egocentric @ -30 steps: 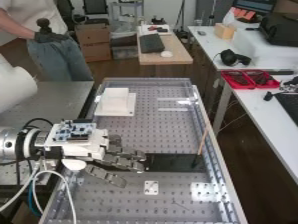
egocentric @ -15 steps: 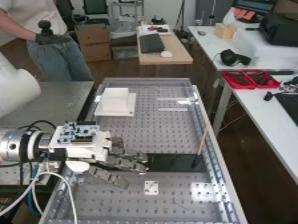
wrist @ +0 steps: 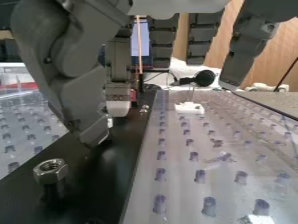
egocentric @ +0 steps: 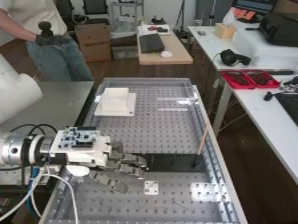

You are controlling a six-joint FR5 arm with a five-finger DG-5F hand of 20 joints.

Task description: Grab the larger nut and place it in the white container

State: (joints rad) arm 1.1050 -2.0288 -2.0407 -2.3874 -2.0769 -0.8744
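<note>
High view: one robot hand (egocentric: 123, 165), outstretched from the left over the perforated worktop (egocentric: 146, 136), fingers extended and spread, gently bent, wide and holding nothing. One white container (egocentric: 115, 100), square, on a broader base, towards the worktop's far end, well apart from the hand. One slender stick (egocentric: 203, 142), leaning, its dark lower end at the black strip (egocentric: 176, 163).

Wrist view: one large hex nut (wrist: 50, 171), metal, bore visible, lying on the glossy black strip, near a fingertip and apart from it. Also small metal pieces (wrist: 144, 108), farther along the strip.
</note>
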